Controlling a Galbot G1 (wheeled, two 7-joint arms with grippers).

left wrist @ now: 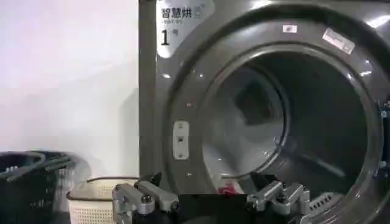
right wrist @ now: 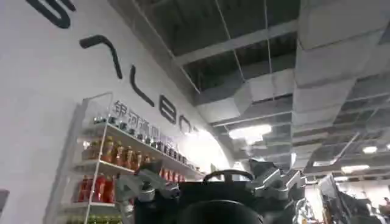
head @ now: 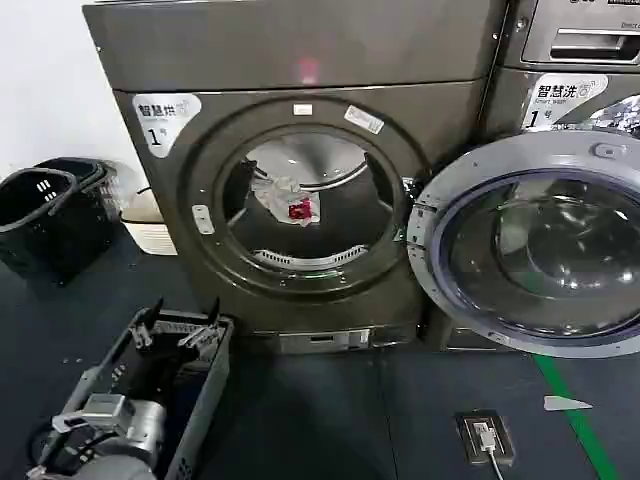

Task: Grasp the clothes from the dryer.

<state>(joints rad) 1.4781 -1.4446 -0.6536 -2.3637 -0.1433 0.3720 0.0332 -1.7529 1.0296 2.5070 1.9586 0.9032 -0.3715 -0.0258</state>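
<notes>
Clothes (head: pixel 289 198) lie inside dryer (head: pixel 300 180) drum, small whitish bundle with red patch, resting mid-height, slightly left of porthole centre, door swung open to right.

Left end effector (head: pixel 178 327) low at lower left of head view, fingers spread open, empty, pointing toward porthole. Clothes lie ahead, above and to its right, well apart.

Right end effector (right wrist: pixel 210 185) aims at ceiling, open, parked away. Left arm judged nearer.

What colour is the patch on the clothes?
Bright red, on the whitish-grey clothes; head view shows it best.
</notes>
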